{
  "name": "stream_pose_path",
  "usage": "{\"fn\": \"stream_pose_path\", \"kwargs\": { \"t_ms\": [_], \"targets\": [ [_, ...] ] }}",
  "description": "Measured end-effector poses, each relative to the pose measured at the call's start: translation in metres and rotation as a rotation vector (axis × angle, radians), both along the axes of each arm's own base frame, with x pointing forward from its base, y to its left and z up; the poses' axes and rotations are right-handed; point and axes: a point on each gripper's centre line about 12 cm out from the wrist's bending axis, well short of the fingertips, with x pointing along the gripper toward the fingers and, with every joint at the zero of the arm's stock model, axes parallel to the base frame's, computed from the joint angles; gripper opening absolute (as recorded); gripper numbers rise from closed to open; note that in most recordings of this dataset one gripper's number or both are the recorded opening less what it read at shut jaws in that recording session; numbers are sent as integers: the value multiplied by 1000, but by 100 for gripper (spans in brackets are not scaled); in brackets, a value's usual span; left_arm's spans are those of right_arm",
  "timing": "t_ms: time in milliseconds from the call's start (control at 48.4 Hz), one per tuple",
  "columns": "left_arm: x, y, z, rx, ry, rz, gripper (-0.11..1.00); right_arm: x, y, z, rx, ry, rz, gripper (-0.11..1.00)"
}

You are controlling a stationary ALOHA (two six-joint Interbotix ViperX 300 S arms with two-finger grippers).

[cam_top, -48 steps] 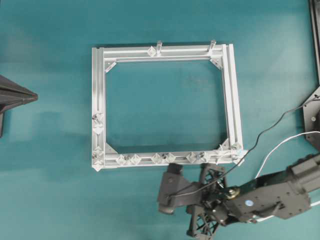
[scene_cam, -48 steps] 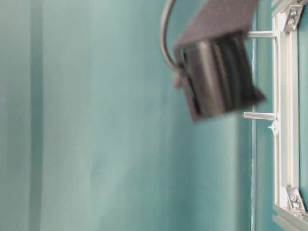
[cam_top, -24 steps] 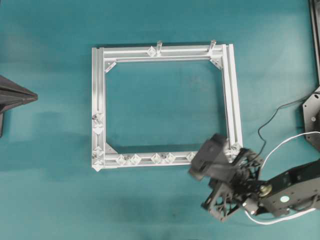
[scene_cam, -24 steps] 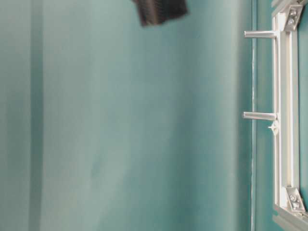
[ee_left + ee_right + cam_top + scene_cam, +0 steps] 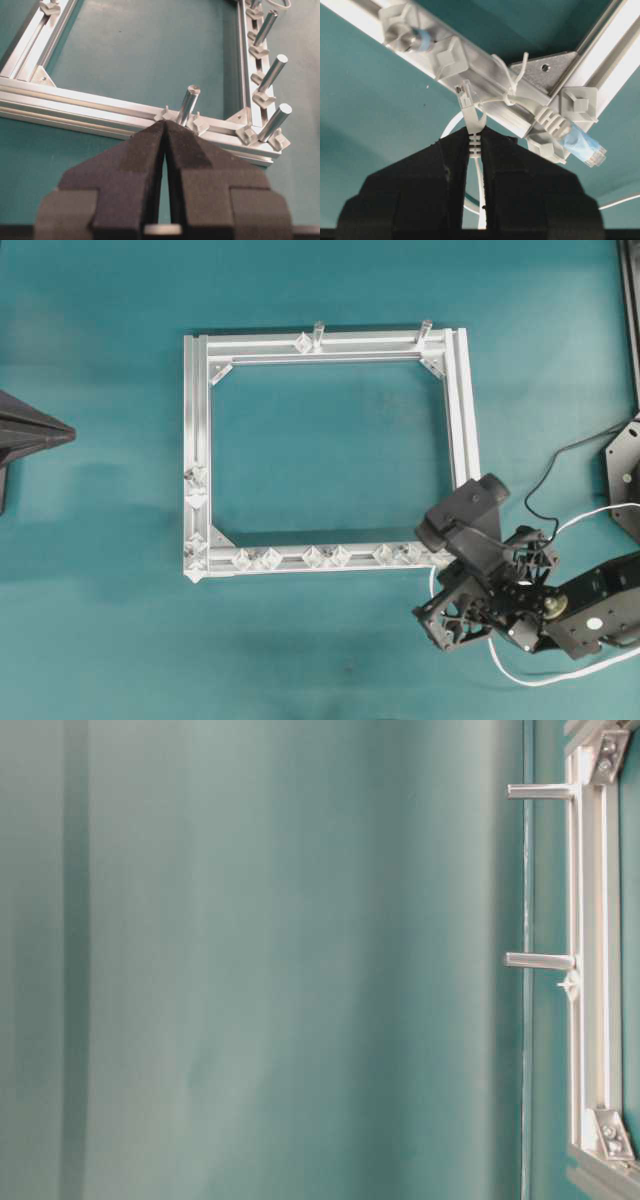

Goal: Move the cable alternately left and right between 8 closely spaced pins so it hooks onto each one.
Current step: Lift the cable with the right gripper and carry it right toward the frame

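Note:
My right gripper [image 5: 474, 131] is shut on the cable [image 5: 479, 175] just behind its small white plug [image 5: 465, 97]. The plug pokes up against the aluminium rail [image 5: 485, 70] by the frame's corner bracket. Two of the pins [image 5: 451, 57] [image 5: 578, 104] stand on the rails either side. From overhead the right gripper [image 5: 462, 575] hangs over the frame's near right corner, and the pins [image 5: 314, 557] run in pairs along the near rail. White cable [image 5: 545, 678] loops behind the arm. My left gripper [image 5: 165, 125] is shut on nothing, held outside the frame's left side [image 5: 68, 433].
A second cable end with a grey boot and pale blue plug [image 5: 582, 146] is zip-tied at the corner. Tall cylindrical posts [image 5: 186, 105] [image 5: 540, 960] stand up from the frame. The dark wires of the right arm [image 5: 550, 475] trail at the right edge.
The right arm has swung rightwards from below the near rail's middle to the near right corner, carrying the cable. It has left the table-level view. The left arm is still.

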Motion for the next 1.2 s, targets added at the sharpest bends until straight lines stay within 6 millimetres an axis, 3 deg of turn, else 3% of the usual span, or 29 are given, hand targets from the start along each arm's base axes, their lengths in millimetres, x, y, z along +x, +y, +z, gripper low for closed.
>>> {"fn": "stream_pose_path", "kwargs": {
  "t_ms": [434,1199],
  "targets": [
    [0,0,0,0,2,0,0,9,-23,0,0,-60,-169,9],
    [-1,0,-5,-10,2,4,0,9,-26,-1,2,-59,-185,9]
  ]
}}
